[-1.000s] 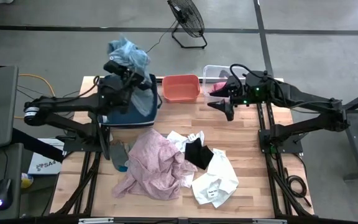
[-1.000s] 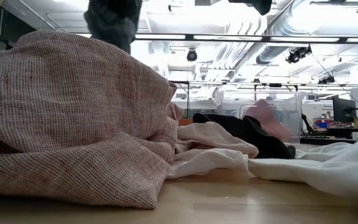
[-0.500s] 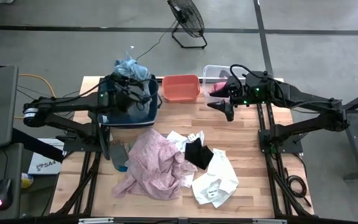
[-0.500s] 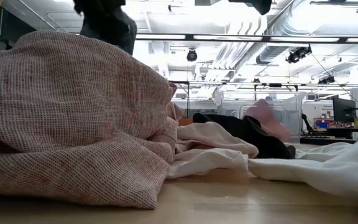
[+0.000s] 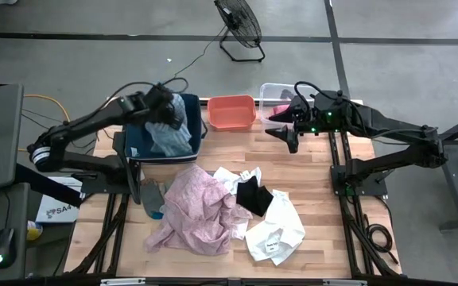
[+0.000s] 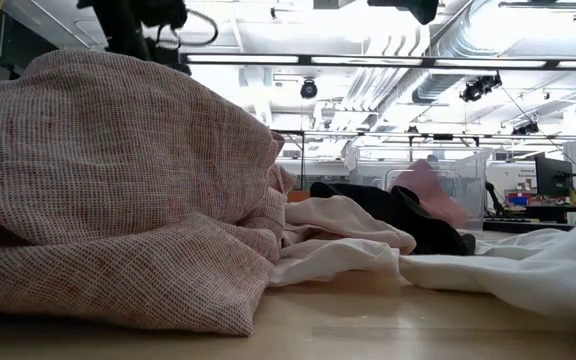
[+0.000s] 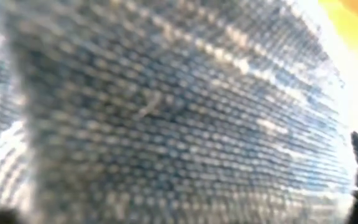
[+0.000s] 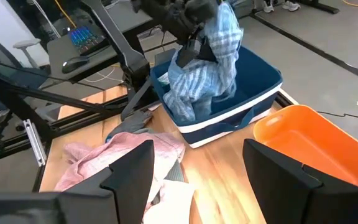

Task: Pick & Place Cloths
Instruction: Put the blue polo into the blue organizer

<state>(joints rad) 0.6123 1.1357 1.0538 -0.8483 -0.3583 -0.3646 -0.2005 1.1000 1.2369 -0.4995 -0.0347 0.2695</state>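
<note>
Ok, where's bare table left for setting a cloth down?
Bare wood shows between the orange bin and the cloth pile, and along the table's right edge beside the white cloth. Crowded: the centre, under the pink cloth and black cloth.

Lab: exposed ceiling ducts [image 6: 438, 75], monitors [image 6: 553, 178]

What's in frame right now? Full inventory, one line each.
plaid cloth: 1, blue-teal, hanging from the left gripper into the blue bin
blue bin: 1, navy, table's far left
orange bin: 1, coral, far middle
clear bin: 1, far right, pink cloth inside
pink linen: 1, pale pink, near centre
black cloth: 1, centre
white cloth: 1, near right
grey cloth: 1, grey-green, left of the linen
fan: 1, black, floor beyond
left gripper: over the blue bin, shut on plaid cloth
right gripper: open, by the clear bin
</note>
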